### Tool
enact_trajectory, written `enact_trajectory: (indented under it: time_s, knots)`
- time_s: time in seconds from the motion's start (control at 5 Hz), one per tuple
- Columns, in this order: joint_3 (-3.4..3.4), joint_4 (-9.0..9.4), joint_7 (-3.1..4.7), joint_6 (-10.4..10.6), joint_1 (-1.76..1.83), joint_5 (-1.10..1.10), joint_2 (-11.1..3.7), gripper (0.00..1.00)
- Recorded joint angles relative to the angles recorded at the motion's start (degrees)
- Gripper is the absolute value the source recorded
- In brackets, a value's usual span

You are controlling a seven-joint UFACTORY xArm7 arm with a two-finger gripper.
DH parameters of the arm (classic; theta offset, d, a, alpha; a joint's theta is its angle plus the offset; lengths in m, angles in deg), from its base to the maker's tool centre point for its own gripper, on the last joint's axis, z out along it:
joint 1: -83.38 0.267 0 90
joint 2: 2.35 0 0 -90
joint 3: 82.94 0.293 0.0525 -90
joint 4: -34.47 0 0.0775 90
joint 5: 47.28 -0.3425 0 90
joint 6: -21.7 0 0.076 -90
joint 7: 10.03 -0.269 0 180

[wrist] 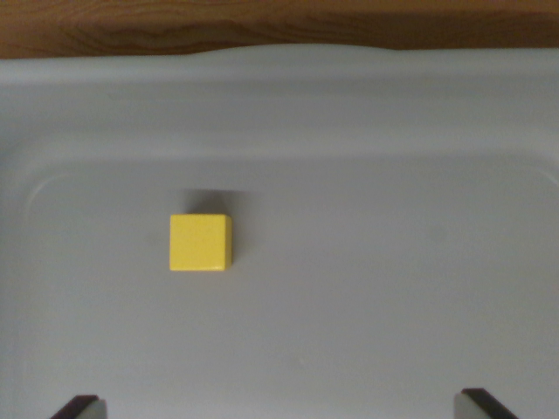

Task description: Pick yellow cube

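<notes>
Wrist view: a smooth, square-faced yellow cube [200,243] is seen resting left of centre on a matte white tray [393,262]. The end effector [279,406] is spread wide, empty, well apart from it. Grained wood counter [279,26] is shown beyond the rounded rim.

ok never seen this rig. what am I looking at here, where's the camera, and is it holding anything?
This is one picture, taken by a camera mounted on the robot arm's wrist and looking down. The two dark tips at the bottom corners are the fingers of the pincer, spread wide apart, so it is open and holds nothing. Below it is a pale grey tray with a raised rim, sitting on a wooden surface seen along the top edge. The only thing in the tray is the yellow cube, lying flat towards the wrist view's left, untouched. That cube is what the arm is meant to pick up.
</notes>
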Motion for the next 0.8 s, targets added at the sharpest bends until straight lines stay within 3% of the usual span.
enact_trajectory:
  time_s: [0.2,0.4,0.6,0.8]
  knots:
    - [0.00,0.00,0.00,0.00,0.00,0.00,0.00,0.00]
    - [0.24,0.72,-0.43,2.30,0.30,0.20,-1.82,0.00]
    - [0.24,0.72,-0.43,2.30,0.30,0.20,-1.82,0.00]
    - [0.50,1.48,-0.89,4.75,0.63,0.42,-3.75,0.00]
